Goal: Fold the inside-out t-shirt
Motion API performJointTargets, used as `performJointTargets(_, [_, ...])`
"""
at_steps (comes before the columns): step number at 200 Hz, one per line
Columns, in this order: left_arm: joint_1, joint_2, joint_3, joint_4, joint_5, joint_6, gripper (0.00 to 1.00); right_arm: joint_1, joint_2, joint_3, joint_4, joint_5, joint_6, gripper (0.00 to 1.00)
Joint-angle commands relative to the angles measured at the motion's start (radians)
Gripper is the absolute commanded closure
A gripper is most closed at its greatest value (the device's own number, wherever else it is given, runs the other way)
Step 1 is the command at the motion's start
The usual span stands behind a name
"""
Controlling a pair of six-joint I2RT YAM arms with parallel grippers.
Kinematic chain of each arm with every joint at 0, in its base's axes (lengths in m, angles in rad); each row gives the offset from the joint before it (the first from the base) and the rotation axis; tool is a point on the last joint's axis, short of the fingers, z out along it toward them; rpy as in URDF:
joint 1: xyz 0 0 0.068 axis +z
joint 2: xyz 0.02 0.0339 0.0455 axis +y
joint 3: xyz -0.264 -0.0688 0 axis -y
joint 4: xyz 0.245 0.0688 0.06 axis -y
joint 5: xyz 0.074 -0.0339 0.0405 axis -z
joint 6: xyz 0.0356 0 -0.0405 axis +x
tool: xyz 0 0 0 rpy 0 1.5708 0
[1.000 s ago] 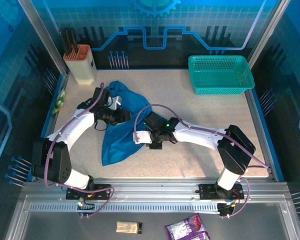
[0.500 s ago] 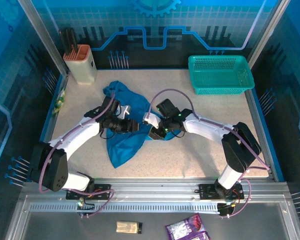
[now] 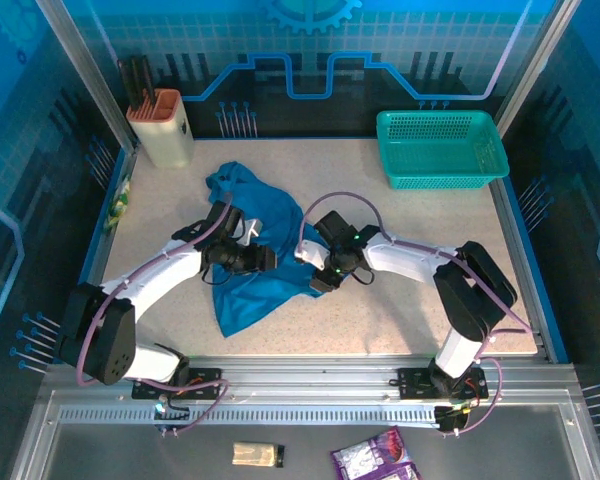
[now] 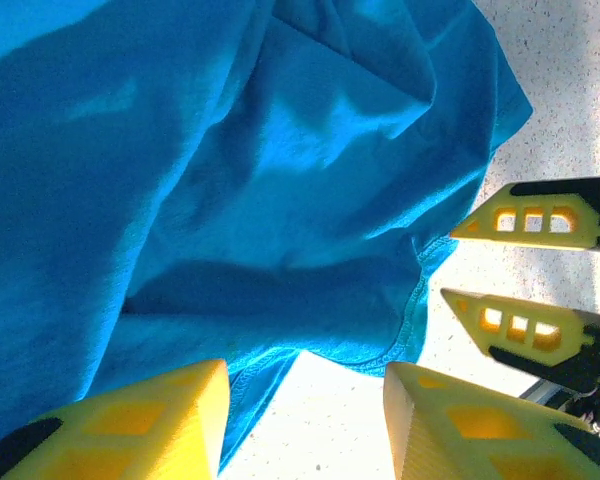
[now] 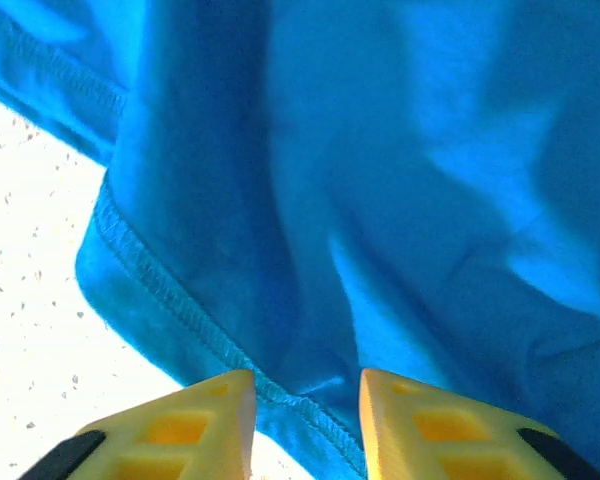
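Teal and crumpled, the inside-out t-shirt (image 3: 250, 300) lay left of centre on the table (image 3: 430, 290), and with the left gripper (image 4: 305, 420) and right gripper (image 5: 305, 420) both parted and gripping nothing, we judged that closing might pinch bunched layers rather than one hem (image 5: 180, 320).

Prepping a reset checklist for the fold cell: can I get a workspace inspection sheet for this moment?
Surface: speckled beige tabletop, no spills seen.
Job's things: plain blue-teal cloth t-shirt, crumpled left of centre, not yet folded.
Clutter: teal plastic mesh basket at far right; beige holder of dark tools at far left.
Grippers: left gripper open, shirt hem just ahead; right gripper open over a hem.
Cables: lilac cables loop along both arms, one arcing above the shirt.
Surroundings: blue printed panels; two packets on the near ledge.
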Motion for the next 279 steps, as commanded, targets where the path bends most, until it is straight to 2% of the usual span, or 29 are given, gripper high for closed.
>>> performJointTargets(1, [-0.004,-0.006,0.006,0.007,-0.013,-0.008,0.55,0.042,0.034,0.005,-0.020,0.030,-0.095,0.61])
performJointTargets(41, [-0.004,-0.015,0.009,-0.002,-0.015,-0.007,0.55,0.063,0.068,-0.001,-0.004,0.052,-0.139,0.49])
performJointTargets(61, [-0.004,-0.020,0.011,-0.011,-0.019,0.000,0.55,0.066,0.071,-0.007,0.015,0.100,-0.148,0.46])
performJointTargets(83, [-0.004,-0.024,0.014,-0.017,-0.024,0.003,0.55,0.064,0.056,-0.017,0.029,0.125,-0.163,0.52])
performJointTargets(119, [-0.004,-0.028,0.015,-0.017,-0.026,0.000,0.55,0.058,0.007,-0.039,0.067,0.115,-0.163,0.83])
performJointTargets(145, [-0.004,-0.031,0.017,-0.018,-0.026,0.000,0.55,0.055,-0.023,-0.037,0.046,0.088,-0.171,1.00])
performJointTargets(173, [-0.004,-0.033,0.018,-0.021,-0.029,0.002,0.55,0.048,-0.059,-0.044,0.010,0.029,-0.178,1.00])
performJointTargets(215, [-0.004,-0.036,0.017,-0.021,-0.024,0.000,0.55,0.044,-0.088,-0.057,-0.025,0.010,-0.171,1.00])
performJointTargets(246, [-0.025,-0.056,0.008,0.008,0.017,0.022,0.53,0.011,-0.132,-0.033,0.041,0.012,-0.054,1.00])
performJointTargets(268, [-0.064,-0.071,0.013,0.013,-0.037,0.028,0.50,-0.012,-0.141,0.022,0.065,0.005,0.077,1.00])
performJointTargets(279, [-0.093,-0.090,0.009,0.016,-0.103,0.023,0.45,-0.030,-0.136,0.044,0.069,-0.033,0.140,1.00])
